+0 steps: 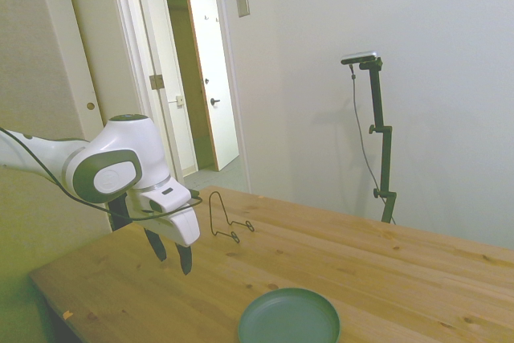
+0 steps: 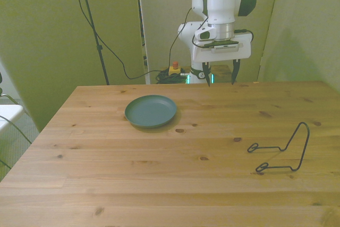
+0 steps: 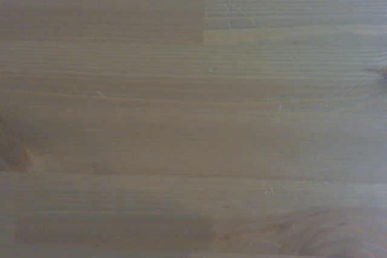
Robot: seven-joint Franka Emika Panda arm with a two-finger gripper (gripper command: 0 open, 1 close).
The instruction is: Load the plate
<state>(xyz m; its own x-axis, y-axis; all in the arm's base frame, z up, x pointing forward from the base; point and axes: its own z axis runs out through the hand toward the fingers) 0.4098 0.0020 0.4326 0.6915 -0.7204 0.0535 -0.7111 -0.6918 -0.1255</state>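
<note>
You are starting | gripper hovering empty, fingers apart | plate lying flat, not yet loaded into wire rack

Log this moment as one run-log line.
gripper: open, empty, above bare table | plate: flat on table, untouched | wire stand: on table, apart from plate

Home-like room: white panelled doors, hallway beyond, wooden table.
</note>
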